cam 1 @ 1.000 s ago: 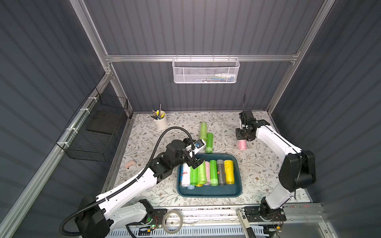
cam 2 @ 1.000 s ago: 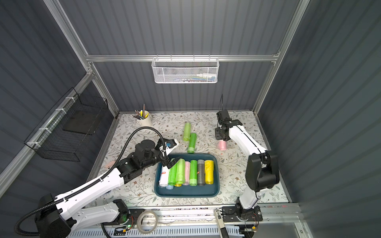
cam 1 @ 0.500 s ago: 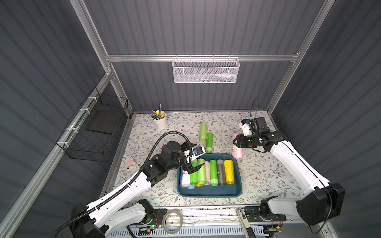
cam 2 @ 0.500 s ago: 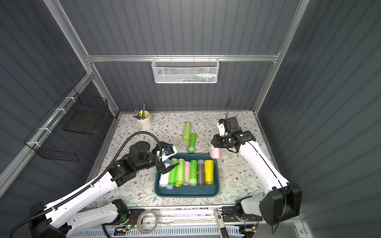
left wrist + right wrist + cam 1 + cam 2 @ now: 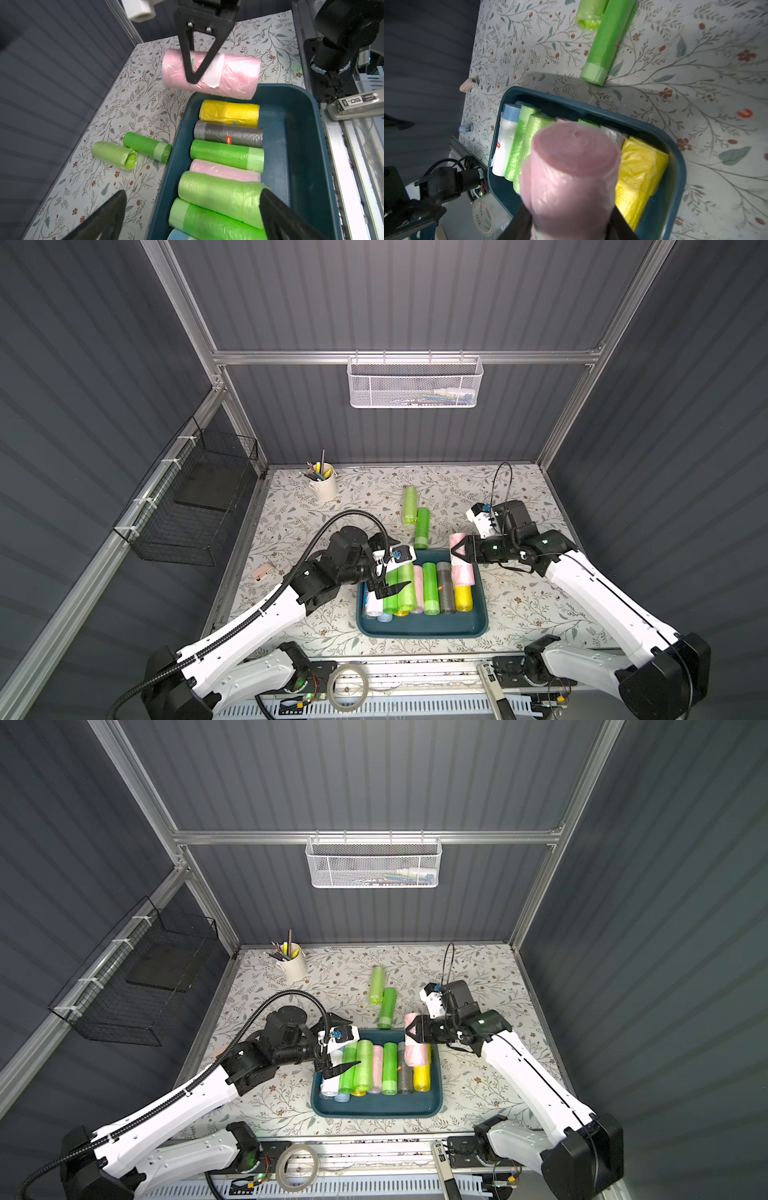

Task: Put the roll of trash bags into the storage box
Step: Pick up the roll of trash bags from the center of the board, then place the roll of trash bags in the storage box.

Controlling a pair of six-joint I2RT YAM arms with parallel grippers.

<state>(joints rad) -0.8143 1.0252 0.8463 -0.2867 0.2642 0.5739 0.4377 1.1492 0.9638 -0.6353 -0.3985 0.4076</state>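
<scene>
Overhead: floral-print tabletop (image 5: 365, 489), dark teal plastic storage box (image 5: 419, 625) at its 6 o'clock. A row of rolls (image 5: 430, 589) fills the box side to side, leaving a bare strip along its 6 o'clock wall. Pink plastic trash-bag roll (image 5: 464, 572) hangs over the box's 1 o'clock corner, long axis 12-to-6 — pinched in the right gripper (image 5: 456, 552). Left gripper (image 5: 388, 566) gapes empty at 9 o'clock.

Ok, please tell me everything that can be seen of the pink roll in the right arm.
The pink roll is a cylinder of thin pink plastic film with a white band around it. The right end effector is shut on it and holds it roughly level in the air, across the far rim of the storage box, above the yellow roll.
</scene>
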